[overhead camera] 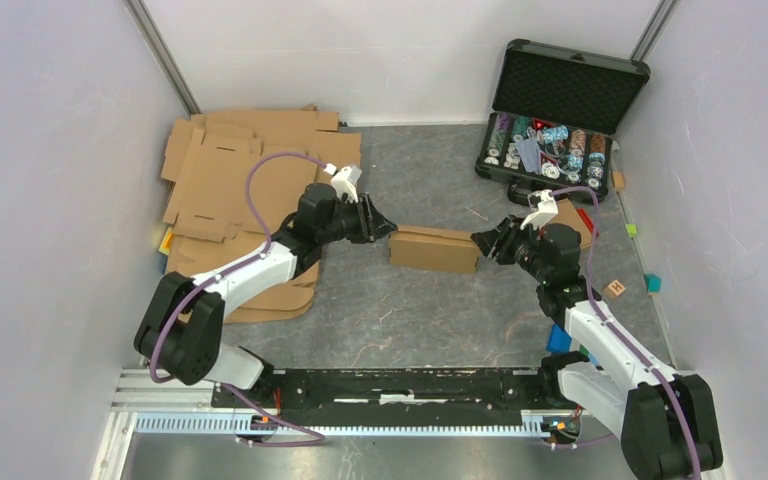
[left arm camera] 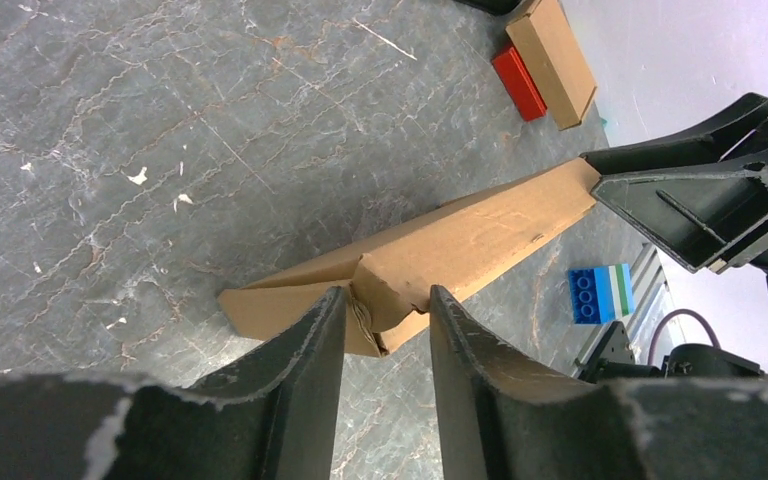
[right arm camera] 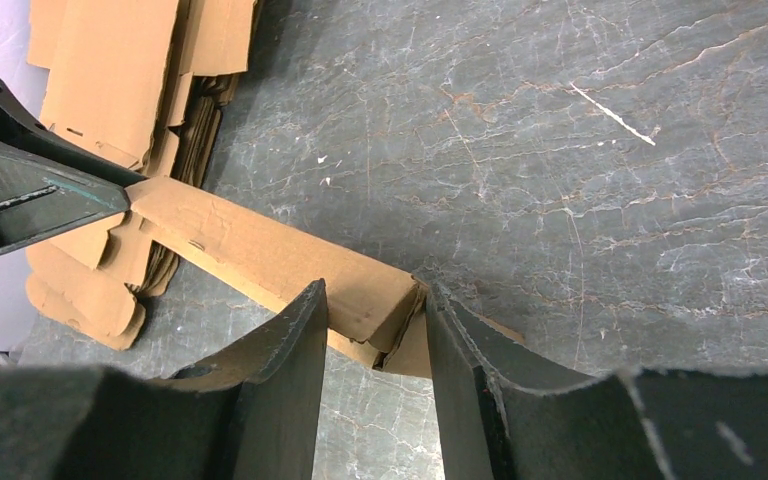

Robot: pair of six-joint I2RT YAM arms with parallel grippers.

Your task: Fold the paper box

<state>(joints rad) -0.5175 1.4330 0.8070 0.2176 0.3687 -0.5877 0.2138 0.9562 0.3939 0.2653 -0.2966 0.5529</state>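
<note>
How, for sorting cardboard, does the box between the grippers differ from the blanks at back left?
The paper box is folded into a long shape; the cardboard blanks lie flat, unfolded. The box is held at its ends by the left gripper and right gripper; the blanks sit untouched in a pile. Both are brown cardboard.

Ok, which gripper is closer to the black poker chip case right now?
Right. The right gripper holds the end of the paper box nearest the case; the left gripper holds the opposite end, by the flat cardboard blanks.
</note>
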